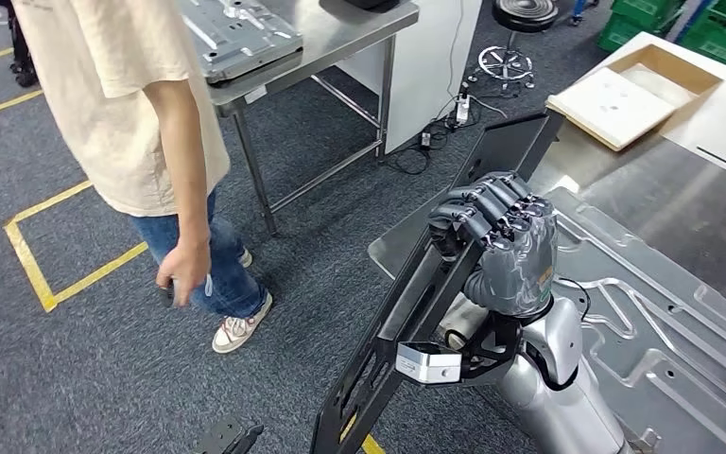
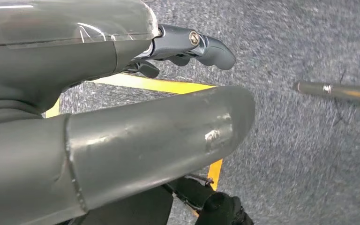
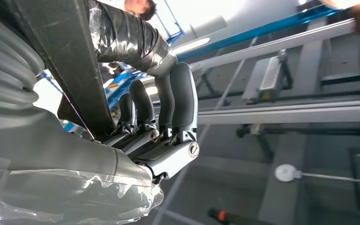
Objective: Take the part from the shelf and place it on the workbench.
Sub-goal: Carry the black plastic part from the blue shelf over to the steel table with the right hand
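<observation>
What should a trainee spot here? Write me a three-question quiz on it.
1. True or false: the right hand grips the black part.
2. Where does the person stand? A: on the robot's left. B: on the robot's right. C: seated on a stool.
3. Fill in: the tape on the floor is ____.

Key: 1 true; 2 A; 3 yellow.

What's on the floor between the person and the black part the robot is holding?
In the head view, only bare grey carpet lies between the person and the black part gripped by the right hand.
</observation>
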`<state>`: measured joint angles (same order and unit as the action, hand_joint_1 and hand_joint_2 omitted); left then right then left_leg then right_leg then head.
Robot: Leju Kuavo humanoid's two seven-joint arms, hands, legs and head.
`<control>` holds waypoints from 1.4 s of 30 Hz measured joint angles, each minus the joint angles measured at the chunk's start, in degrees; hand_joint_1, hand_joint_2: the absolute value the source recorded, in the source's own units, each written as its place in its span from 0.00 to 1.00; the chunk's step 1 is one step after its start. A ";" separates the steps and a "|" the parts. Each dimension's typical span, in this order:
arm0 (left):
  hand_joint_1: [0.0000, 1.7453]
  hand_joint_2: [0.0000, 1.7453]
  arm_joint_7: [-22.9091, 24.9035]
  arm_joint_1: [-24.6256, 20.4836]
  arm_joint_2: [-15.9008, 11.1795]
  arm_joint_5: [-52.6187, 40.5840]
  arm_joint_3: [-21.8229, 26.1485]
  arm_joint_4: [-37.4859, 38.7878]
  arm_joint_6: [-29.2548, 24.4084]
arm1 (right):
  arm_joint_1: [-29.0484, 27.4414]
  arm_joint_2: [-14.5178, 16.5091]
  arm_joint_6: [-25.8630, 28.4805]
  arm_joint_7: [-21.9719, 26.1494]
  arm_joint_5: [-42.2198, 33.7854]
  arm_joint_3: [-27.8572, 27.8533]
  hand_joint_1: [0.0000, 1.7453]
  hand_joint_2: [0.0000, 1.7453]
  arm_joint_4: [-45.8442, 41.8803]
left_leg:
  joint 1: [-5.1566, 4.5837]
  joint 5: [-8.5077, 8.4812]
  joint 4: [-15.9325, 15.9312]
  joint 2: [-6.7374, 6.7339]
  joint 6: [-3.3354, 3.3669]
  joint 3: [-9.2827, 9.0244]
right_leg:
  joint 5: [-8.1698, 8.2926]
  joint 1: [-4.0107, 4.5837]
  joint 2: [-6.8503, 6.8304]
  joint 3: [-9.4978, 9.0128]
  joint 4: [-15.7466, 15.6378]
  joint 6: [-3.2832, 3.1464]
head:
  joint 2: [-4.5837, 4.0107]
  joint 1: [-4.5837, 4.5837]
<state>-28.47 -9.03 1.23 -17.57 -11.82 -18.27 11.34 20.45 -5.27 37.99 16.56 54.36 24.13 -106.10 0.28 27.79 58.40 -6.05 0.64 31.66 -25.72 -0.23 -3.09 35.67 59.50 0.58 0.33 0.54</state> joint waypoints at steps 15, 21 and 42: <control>0.00 0.00 -0.51 0.43 -0.51 -0.02 -0.41 0.02 0.04 | -0.56 0.12 -0.02 -0.36 -0.54 -0.12 1.00 1.00 0.05 | 0.61 -0.02 0.93 9.72 -0.02 0.98 | 0.90 -0.66 9.98 0.91 0.30 -0.04 | 0.00 0.00; 0.00 0.00 -0.86 0.53 -0.49 0.17 -0.52 0.02 -0.15 | -0.70 0.13 -0.02 -0.36 -0.70 -0.70 1.00 1.00 0.21 | 0.72 -0.85 -0.26 5.72 1.69 0.62 | -4.97 -0.54 3.74 6.07 10.73 1.35 | 0.00 -0.24; 0.00 0.00 -0.84 0.97 -0.86 0.67 -0.54 0.08 -0.74 | -1.26 0.26 0.04 -0.59 -1.08 -2.34 1.00 1.00 0.95 | 0.85 0.75 5.39 8.05 -0.97 3.03 | 0.69 -0.26 7.92 0.01 0.04 -1.26 | 0.00 -0.21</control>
<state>-29.31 -8.06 0.37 -16.90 -12.35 -18.20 10.60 19.18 -5.01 38.03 15.97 53.28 21.79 -105.15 1.12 28.54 63.79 2.00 -0.33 34.69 -25.03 -0.49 4.83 35.68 59.53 -0.68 0.33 0.33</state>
